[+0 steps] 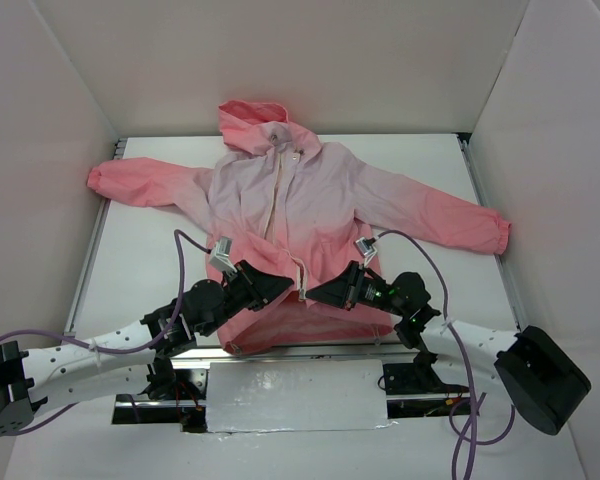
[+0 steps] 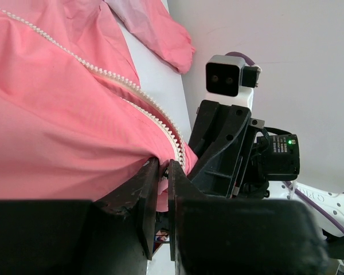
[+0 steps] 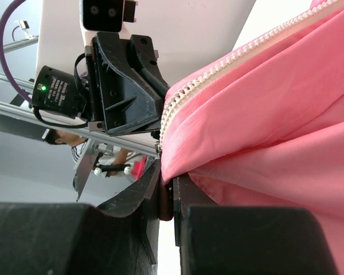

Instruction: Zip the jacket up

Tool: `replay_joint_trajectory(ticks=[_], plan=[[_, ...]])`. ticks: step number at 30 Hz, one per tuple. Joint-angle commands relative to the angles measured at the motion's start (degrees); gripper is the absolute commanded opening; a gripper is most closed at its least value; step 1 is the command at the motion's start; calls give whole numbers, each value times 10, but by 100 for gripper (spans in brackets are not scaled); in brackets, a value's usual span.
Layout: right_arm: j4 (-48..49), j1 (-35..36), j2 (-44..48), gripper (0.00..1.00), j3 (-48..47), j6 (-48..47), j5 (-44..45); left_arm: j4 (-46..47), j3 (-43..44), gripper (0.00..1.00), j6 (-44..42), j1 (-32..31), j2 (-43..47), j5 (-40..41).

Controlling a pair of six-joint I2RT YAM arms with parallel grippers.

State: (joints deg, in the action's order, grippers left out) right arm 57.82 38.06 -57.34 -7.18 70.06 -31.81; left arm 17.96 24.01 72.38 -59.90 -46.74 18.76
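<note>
A thin hooded jacket (image 1: pixel 320 205), coral-pink at the hem, cuffs and hood and fading to pale lilac-pink across the chest, is laid flat, front up, on the middle of a white table (image 1: pixel 150 265). Its hood (image 1: pixel 252 117) is pointed towards the far wall and both long sleeves are spread outwards to the sides. A cream-white toothed zipper (image 1: pixel 277 190) is run down the middle of the front from the collar to the hem. In the left wrist view two separate rows of teeth (image 2: pixel 123 86) are seen, drawn together close to the fingers.

The bottom of the zipper line, at the near hem, is met from either side by the two grippers. The fabric on the left of the zipper is pinched by the black left gripper (image 1: pixel 290 290); its fingers (image 2: pixel 146 195) are seen pressed nearly together, with a fold of pink cloth held between them. The other front panel is clamped likewise by the black right gripper (image 1: pixel 313 293), whose fingers (image 3: pixel 143 197) are closed on a pink fold just below a row of teeth. The two grippers are placed just beside each other, tip facing tip.

Purple cables (image 1: pixel 183 262) are looped above both white arms. A foil-covered plate (image 1: pixel 295 395) is fixed between the arm bases at the near edge, and plain white walls (image 1: pixel 280 50) are set around the table.
</note>
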Motion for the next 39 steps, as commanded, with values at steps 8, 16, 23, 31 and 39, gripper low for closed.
replay_joint_trajectory(ticks=[8,16,23,31,39], plan=[[119,-19,-54,0,-39,14,-18,55,3,0,12,-3,12,-12],[126,-21,-70,0,-53,17,-27,37,4,0,11,-4,21,-3],[11,-16,11,0,-52,-12,13,-12,20,0,7,-3,27,30],[-109,-10,74,0,-64,-40,24,-1,21,0,3,-3,20,39],[-70,-9,62,0,-36,-9,17,23,21,0,11,-4,15,51]])
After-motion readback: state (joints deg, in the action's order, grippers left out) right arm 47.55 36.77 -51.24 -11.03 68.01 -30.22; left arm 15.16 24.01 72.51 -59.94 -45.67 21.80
